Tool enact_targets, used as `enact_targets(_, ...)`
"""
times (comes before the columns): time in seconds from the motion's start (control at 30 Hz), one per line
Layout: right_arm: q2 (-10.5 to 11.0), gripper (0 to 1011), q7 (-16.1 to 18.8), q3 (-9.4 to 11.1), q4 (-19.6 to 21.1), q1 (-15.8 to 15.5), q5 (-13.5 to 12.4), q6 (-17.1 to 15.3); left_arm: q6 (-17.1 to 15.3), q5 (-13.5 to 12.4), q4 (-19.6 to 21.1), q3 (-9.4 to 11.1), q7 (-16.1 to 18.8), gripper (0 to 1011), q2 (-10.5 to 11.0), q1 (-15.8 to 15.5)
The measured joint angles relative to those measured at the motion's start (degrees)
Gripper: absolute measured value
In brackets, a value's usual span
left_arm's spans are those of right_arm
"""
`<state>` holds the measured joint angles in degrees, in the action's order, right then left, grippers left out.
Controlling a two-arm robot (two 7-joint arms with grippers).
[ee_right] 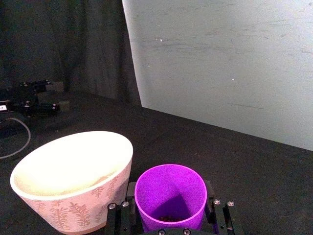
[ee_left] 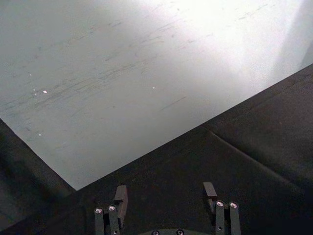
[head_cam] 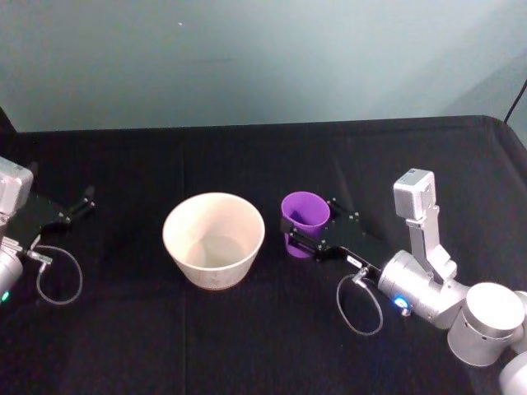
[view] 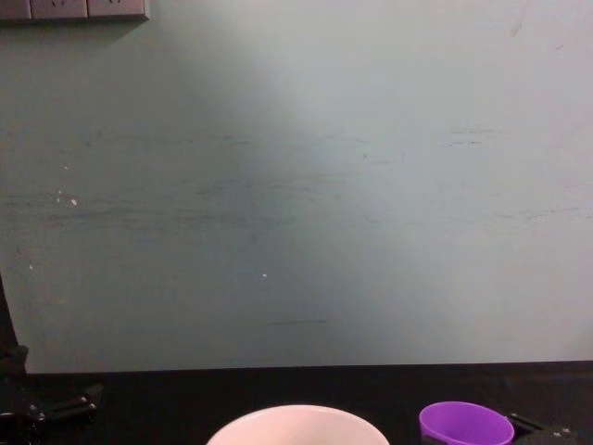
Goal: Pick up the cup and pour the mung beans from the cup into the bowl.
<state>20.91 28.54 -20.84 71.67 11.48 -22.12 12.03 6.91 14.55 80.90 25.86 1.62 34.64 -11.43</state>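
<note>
Black cloth tabletop (head_cam: 247, 156), wall at its far edge

Bowl (head_cam: 216, 267): white, leaf print on the outer wall, upright near the middle of the tabletop. No beans to be seen in it. Wide mouth, so an easy target

Right gripper (head_cam: 310, 224): reaches in from the tabletop's right side, one finger on each side of the cup. From the right wrist view the fingers are still closing around the cup walls, low on the body

Left gripper (ee_left: 165, 191): parked by the tabletop's left edge, fingers apart, nothing between them

Cup (head_cam: 305, 216): purple, upright, just beside the bowl on its right, a narrow gap between the two. Cannot tell whether its base has left the cloth

Mung beans (ee_right: 168, 217): a small dark heap at the cup's bottom

Step in hand, as I read it: grip, lift and carry over

- raise straight up first, until the cup base is clear of the bowl rim
- smooth tapered plastic may slip, so hold firm and keep level
- bring the lip past the near rim, toward the bowl's middle
- tip slowly toward the bowl; few beans, and they roll and bounce
</note>
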Motion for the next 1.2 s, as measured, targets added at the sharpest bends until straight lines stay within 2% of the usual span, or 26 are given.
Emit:
enact_targets(0.43, 0.05, 733, -0.06, 0.02, 0.14, -0.03, 0.0, 0.0, 0.0, 0.0, 0.0, 0.0, 0.0, 1000, 0.0, 0.0)
enact_targets(0.67, 1.01, 731, -1.12, 1.64, 4.51, -1.27, 1.0, -1.05, 0.0, 0.0, 0.0, 0.0, 0.0, 1000, 0.0, 0.0)
enact_targets(0.77, 1.98, 732, -1.56, 2.79, 7.96, -2.06, 0.48, -2.91, 0.0, 0.0, 0.0, 0.0, 0.0, 1000, 0.0, 0.0)
enact_targets(0.87, 3.84, 731, -2.32, 4.13, 13.05, -2.7, -0.04, -6.64, 0.0, 0.0, 0.0, 0.0, 0.0, 1000, 0.0, 0.0)
enact_targets(0.9, 3.84, 732, -2.32, 4.13, 13.05, -2.7, -0.04, -6.64, 0.0, 0.0, 0.0, 0.0, 0.0, 1000, 0.0, 0.0)
enact_targets(1.0, 6.08, 731, -2.33, 5.61, 18.55, -2.99, -1.49, -10.28, 0.0, 0.0, 0.0, 0.0, 0.0, 1000, 0.0, 0.0)
enact_targets(1.2, 8.56, 731, -2.83, 7.24, 25.26, -2.35, -4.16, -16.23, 0.0, 0.0, 0.0, 0.0, 0.0, 1000, 0.0, 0.0)
